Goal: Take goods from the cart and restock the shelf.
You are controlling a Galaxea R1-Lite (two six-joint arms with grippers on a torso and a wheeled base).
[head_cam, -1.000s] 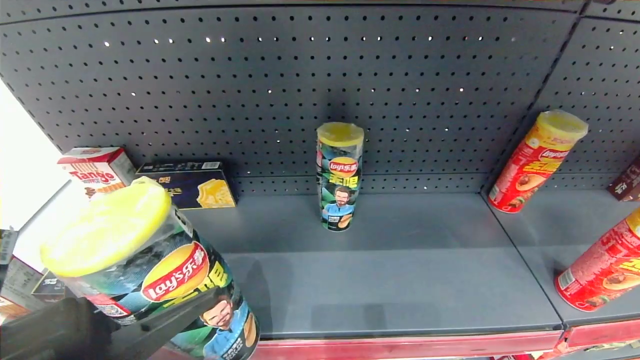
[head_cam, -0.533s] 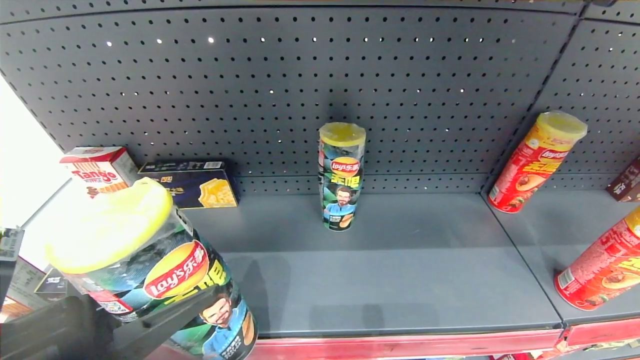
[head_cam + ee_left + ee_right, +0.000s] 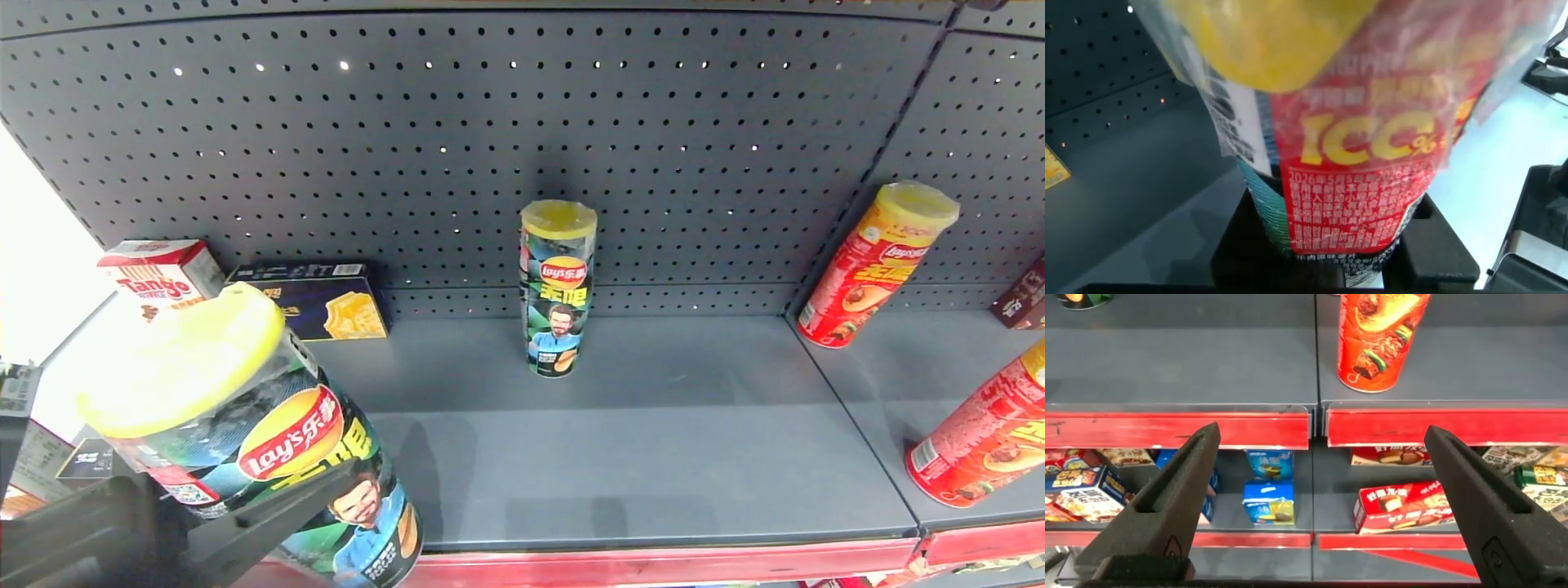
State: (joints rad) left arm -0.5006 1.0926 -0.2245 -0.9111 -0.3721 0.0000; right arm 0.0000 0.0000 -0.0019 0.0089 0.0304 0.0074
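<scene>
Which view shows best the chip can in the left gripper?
The head view: the held chip can shows nearly whole, yellow lid to body. The left wrist view gives a close part of its label and lid. The right wrist view faces lower shelves.

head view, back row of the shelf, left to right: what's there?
red-and-white box → dark box → green can → yellow-lidded red can → brown pack, cut off by the picture's edge

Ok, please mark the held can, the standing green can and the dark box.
held can [image 3: 287, 434], head view, red logo
standing green can [image 3: 558, 290], head view, middle of body
dark box [image 3: 306, 313], head view, front face
</scene>
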